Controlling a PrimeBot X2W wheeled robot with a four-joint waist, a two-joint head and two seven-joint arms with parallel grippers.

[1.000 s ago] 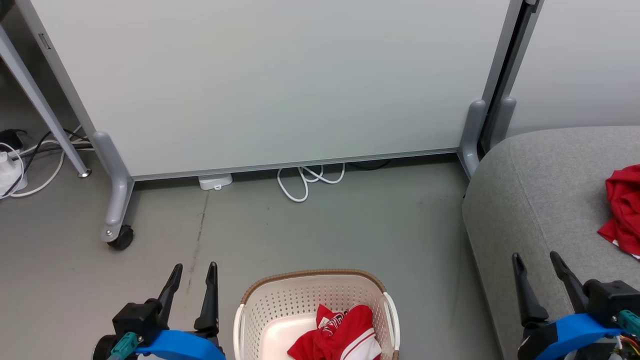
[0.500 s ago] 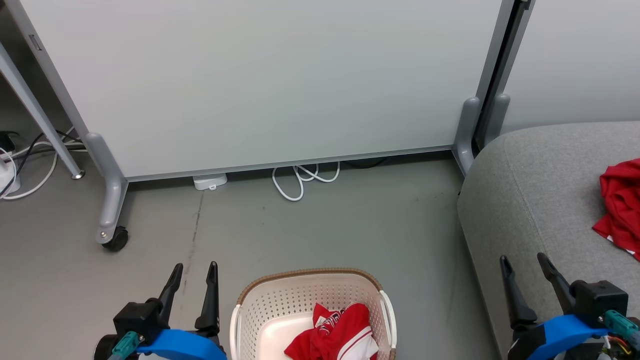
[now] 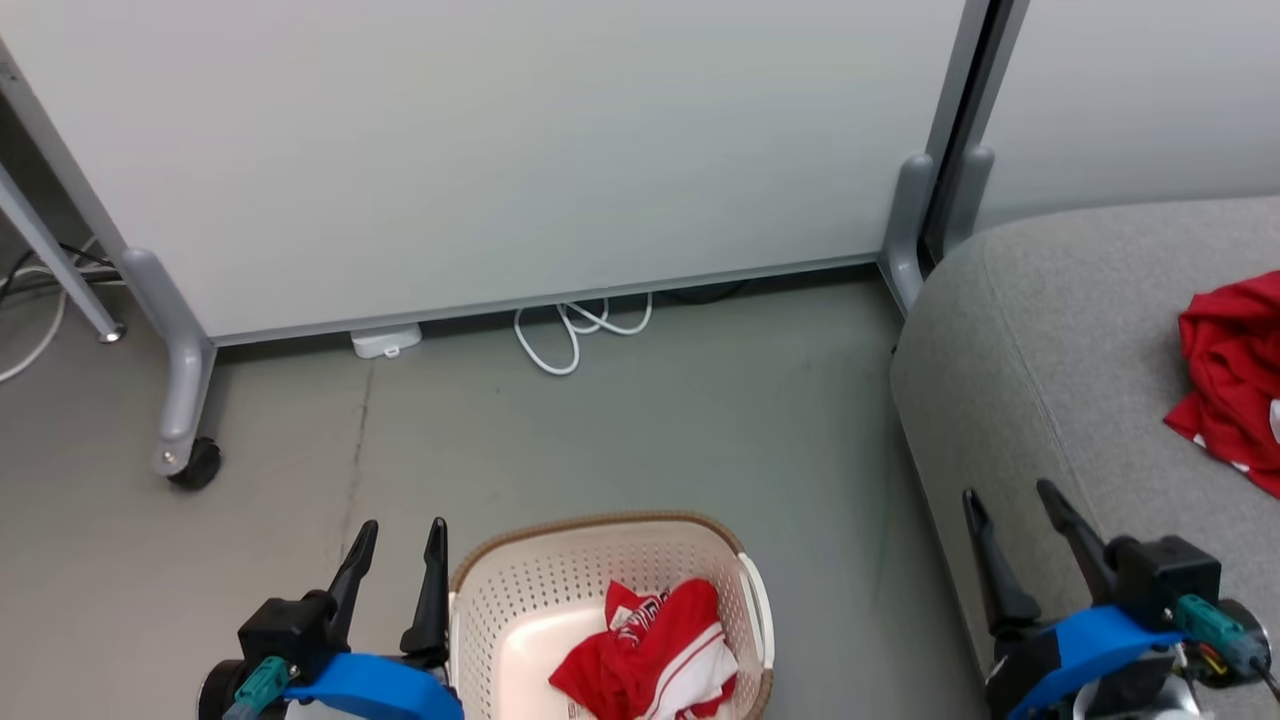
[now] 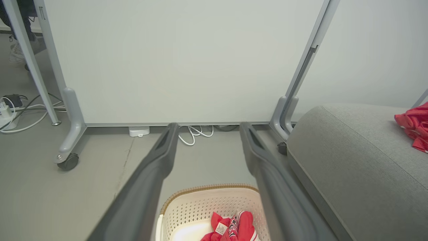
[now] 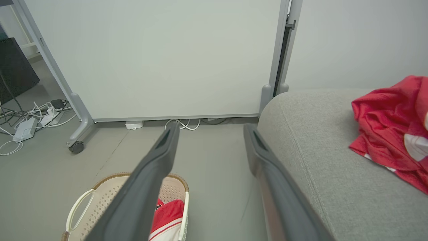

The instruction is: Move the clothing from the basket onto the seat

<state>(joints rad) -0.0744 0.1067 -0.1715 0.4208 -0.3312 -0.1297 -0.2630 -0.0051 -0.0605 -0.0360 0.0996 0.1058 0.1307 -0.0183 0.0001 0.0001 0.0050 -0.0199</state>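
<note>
A cream perforated basket (image 3: 500,610) with a brown rim stands on the floor at the bottom centre of the head view. A crumpled red garment (image 3: 650,655) with white stripes and lettering lies inside it. Another red garment (image 3: 1225,370) rests on the light-grey seat (image 3: 1050,330) at the right. My left gripper (image 3: 400,535) is open and empty just left of the basket's rim. Over the seat's left edge, my right gripper (image 3: 1010,500) is open and empty too. The left wrist view faces the panel, with the basket (image 4: 207,204) at its bottom edge; the right wrist view shows the seat (image 5: 317,140) and its garment (image 5: 391,120).
A white partition panel (image 3: 480,150) on castered grey legs (image 3: 185,400) stands behind the basket. White cables (image 3: 570,335) and a small white box (image 3: 385,341) lie under its lower edge. More cables (image 5: 30,117) and adapters lie at the far left. Grey floor separates basket and panel.
The whole head view has shifted left and slightly up, so the camera has moved. Both grippers stay open and empty. The garments lie as before.
</note>
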